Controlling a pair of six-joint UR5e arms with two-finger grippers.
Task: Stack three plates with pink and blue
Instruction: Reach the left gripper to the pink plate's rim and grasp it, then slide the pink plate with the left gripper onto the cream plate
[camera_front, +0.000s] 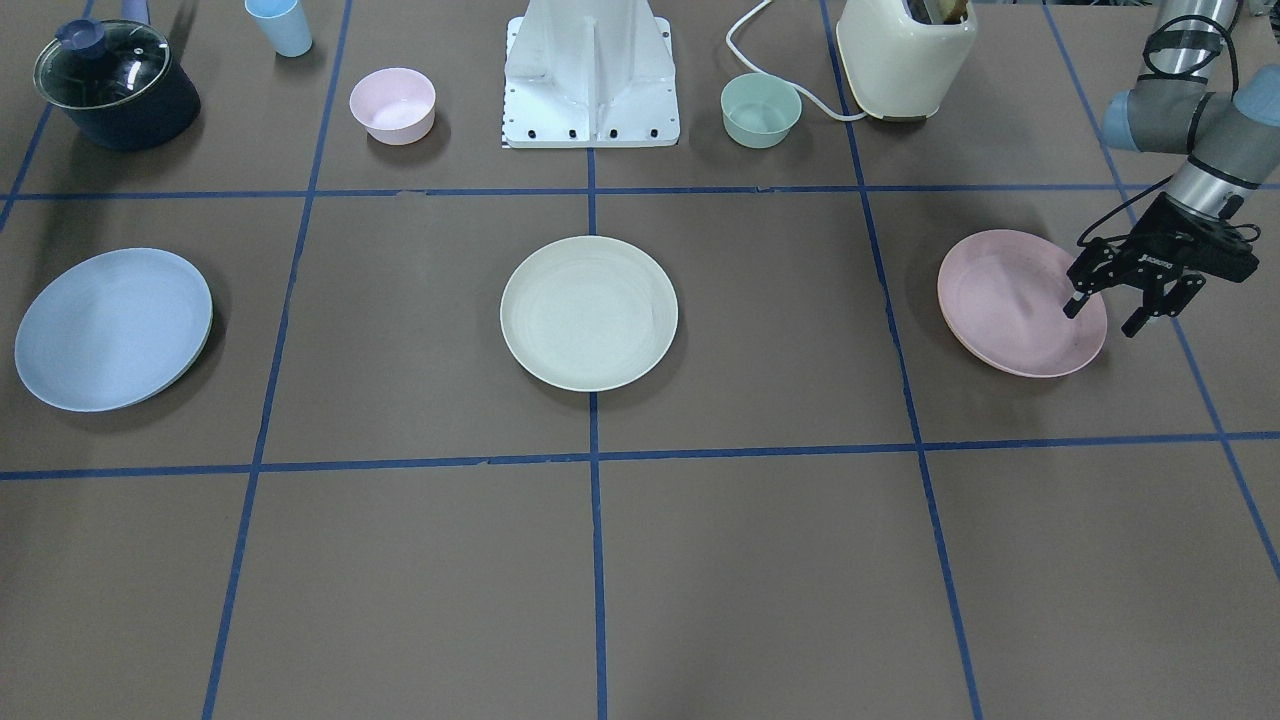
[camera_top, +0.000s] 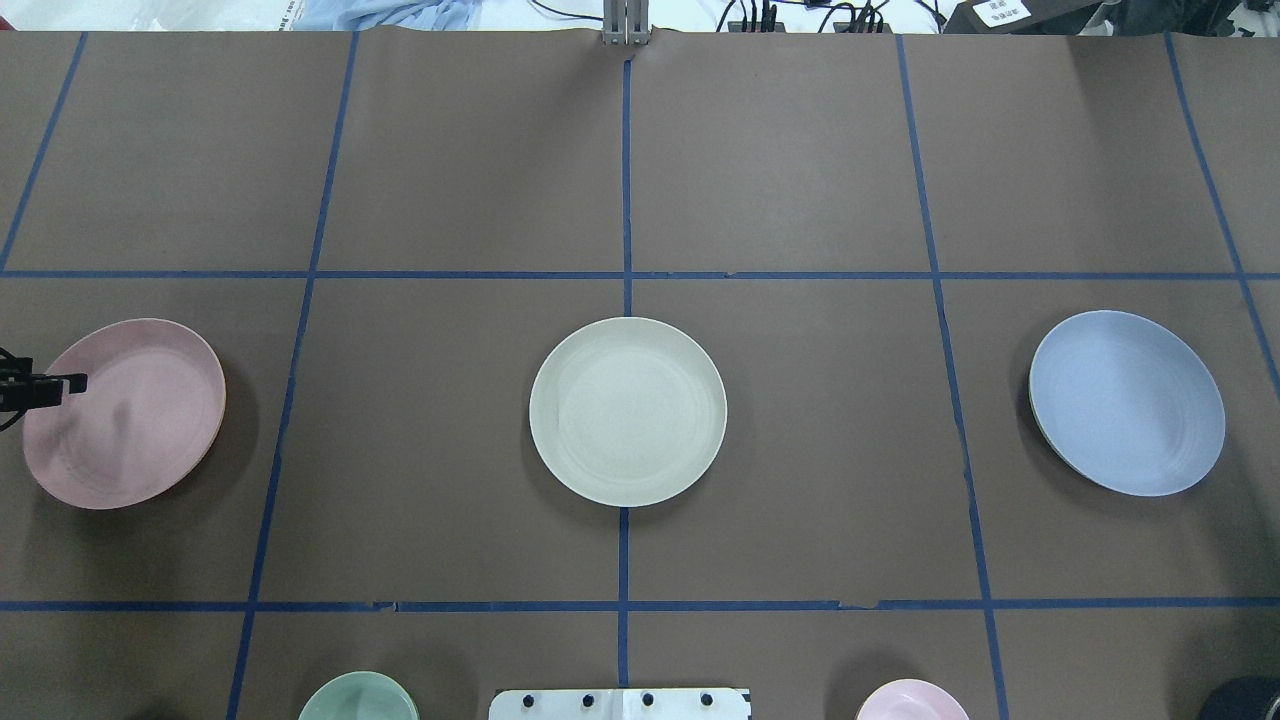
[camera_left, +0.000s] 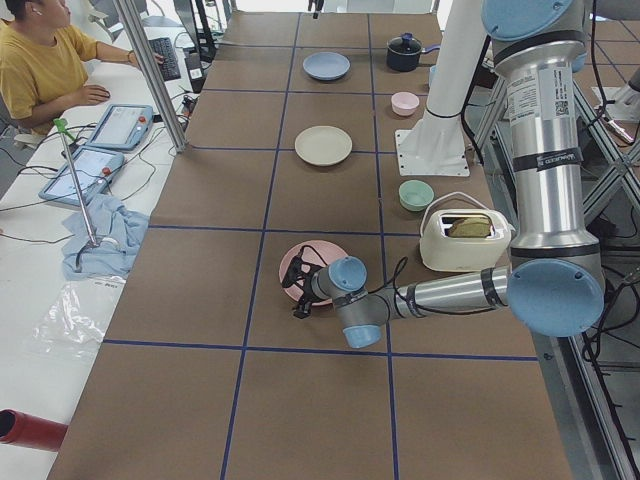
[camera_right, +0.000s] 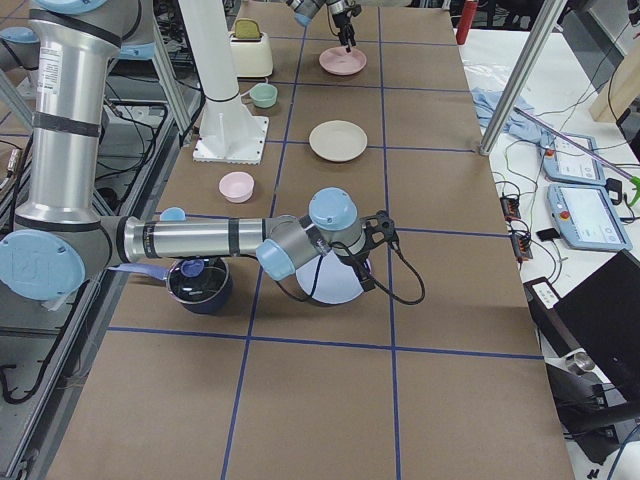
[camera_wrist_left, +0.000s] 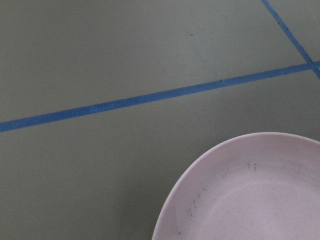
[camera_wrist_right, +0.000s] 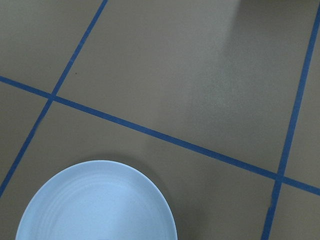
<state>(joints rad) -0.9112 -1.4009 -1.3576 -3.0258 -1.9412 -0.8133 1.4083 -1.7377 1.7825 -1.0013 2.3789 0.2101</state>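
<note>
Three plates well apart in one row across the table, from the overhead view's left: pink plate, cream plate, blue plate. Two small bowls nearer the robot, mint-green bowl then pink bowl, plus one toaster with a slice of bread in its slot. Left gripper spread wide astride the pink plate's outer rim; right gripper over the blue plate, also spread wide.
</note>
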